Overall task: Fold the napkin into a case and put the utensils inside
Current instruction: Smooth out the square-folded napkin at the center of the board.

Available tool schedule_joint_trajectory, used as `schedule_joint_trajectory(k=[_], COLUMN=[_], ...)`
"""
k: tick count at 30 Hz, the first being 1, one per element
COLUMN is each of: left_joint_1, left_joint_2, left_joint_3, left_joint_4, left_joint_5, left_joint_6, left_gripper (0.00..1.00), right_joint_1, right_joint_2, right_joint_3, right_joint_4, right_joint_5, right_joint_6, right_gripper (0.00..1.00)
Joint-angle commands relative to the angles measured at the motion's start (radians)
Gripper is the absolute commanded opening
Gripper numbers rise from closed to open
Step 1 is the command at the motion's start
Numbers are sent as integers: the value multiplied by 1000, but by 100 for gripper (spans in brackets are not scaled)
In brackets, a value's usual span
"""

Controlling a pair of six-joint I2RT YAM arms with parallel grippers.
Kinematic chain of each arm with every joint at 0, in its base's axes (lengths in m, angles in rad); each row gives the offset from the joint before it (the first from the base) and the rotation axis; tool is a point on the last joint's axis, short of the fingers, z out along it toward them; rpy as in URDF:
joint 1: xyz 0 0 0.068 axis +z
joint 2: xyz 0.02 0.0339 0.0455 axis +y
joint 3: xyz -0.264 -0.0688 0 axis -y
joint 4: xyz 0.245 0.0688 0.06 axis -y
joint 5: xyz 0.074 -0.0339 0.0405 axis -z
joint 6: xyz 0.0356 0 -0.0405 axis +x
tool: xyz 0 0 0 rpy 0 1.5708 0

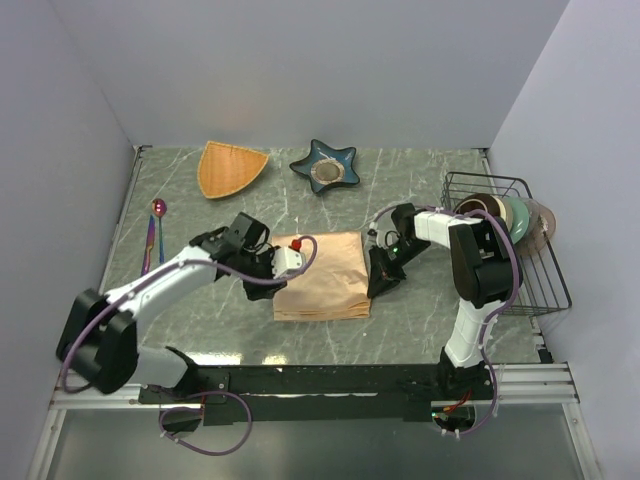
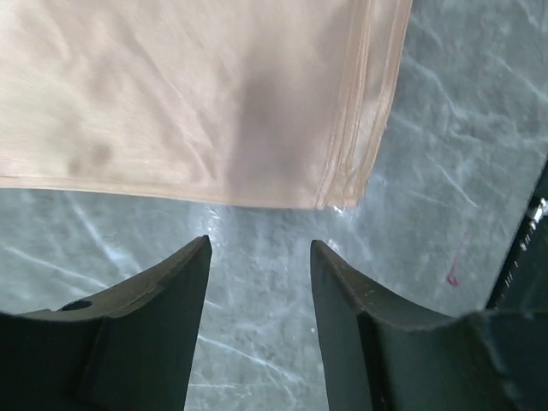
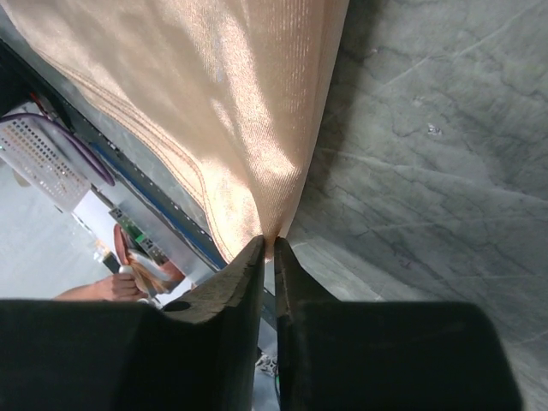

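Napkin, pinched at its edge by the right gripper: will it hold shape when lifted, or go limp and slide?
Probably floppy: the napkin drapes in soft folds from the right gripper. Its sheen suggests it is slippery, so the folded layers may shift apart.

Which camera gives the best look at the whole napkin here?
Top external: the folded napkin shows nearly whole, outline and all. Left wrist shows only a corner with layered edges, beyond the open left gripper. Right wrist shows one edge pinched in the right gripper.
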Motion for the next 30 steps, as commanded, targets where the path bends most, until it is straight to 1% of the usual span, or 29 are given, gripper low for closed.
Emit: schedule_joint_trajectory(k=[1,2,4,7,11,14,19,24,27,28,30], left_joint_1=[-104,-124,-176,-226,-289,-331,-368,-371,-374,-372,-372], left_joint_2=[-117,-130,-124,-87,-33,10,54,87,97,99,99], left_joint_3=[-94,-123,-137,-136,-144,-141,-147,-151,-154,-156,-159], left_joint_4=[236,288,322,362,393,395,385,379,372,370,370], left_joint_5=[-99,-122,-188,-233,-296,-311,-324,-339,-342,-345,-350], left_joint_6=[-101,-124,-154,-185,-181,-178,-161,-153,-145,-141,-136], left_gripper=[57,58,58,59,59,59,59,56,53,51,47], right_joint_1=[11,9,12,11,11,15,35,55,58,58,57], right_joint_2=[-46,-49,-58,-63,-67,-67,-66,-41,-35,-37,-41], right_joint_3=[-16,-14,-17,-9,4,9,9,17,26,26,24], right_joint_4=[-26,-27,-27,-33,-46,-56,-67,-64,-69,-69,-70], right_joint_5=[2,5,13,19,13,-2,-18,-16,-18,-15,-11], right_joint_6=[-9,-9,-6,-4,-6,-12,-18,-17,-18,-18,-20], right_gripper=[23,25,29,31,32,32,34,34,32,32,28])
